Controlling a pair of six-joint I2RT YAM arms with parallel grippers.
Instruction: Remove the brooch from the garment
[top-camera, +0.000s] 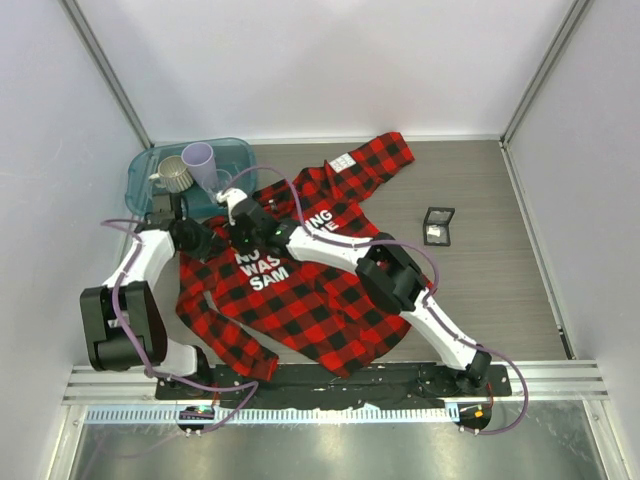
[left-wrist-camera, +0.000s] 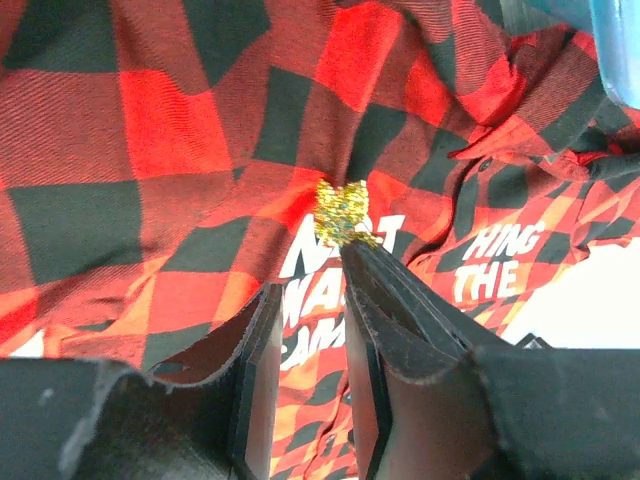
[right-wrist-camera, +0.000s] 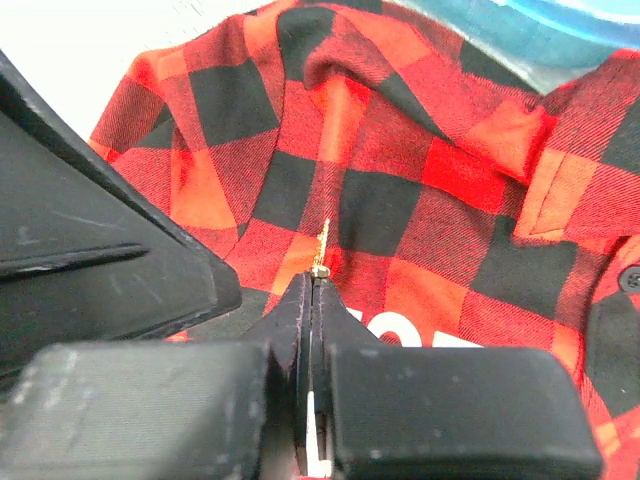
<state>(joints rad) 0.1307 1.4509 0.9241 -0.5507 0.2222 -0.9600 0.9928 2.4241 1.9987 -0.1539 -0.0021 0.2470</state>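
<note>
The right gripper (right-wrist-camera: 311, 288) has its jaws pressed together to a hairline seam. The lower end of the brooch (right-wrist-camera: 322, 245) sits right at that seam, so it looks pinched by its bottom edge. In this wrist view the pin shows edge-on, a thin gold sliver standing up from the cloth. The left gripper (left-wrist-camera: 312, 285) is part-way open with nothing between its fingers, only printed cloth showing through the gap. It sits just beside the brooch, which in the left wrist view faces the camera as a small spiky gold leaf. The brooch is on the chest of the garment (top-camera: 310, 310), just far of the white lettering (top-camera: 262, 270), on the left part of the shirt. From above, both grippers meet over that spot and hide it. The pin is probably very light, rigid and smooth, so it could slip or twist out of a tip grip, and its points and clasp may bend. The safest hold is likely low on its body, close to the cloth. The shirt is soft and will likely lift with the pin unless the fabric beside it is held down. A blue tub (top-camera: 135, 185) stands at the far left, and a small black box (top-camera: 438, 226) lies well apart to the right.
</note>
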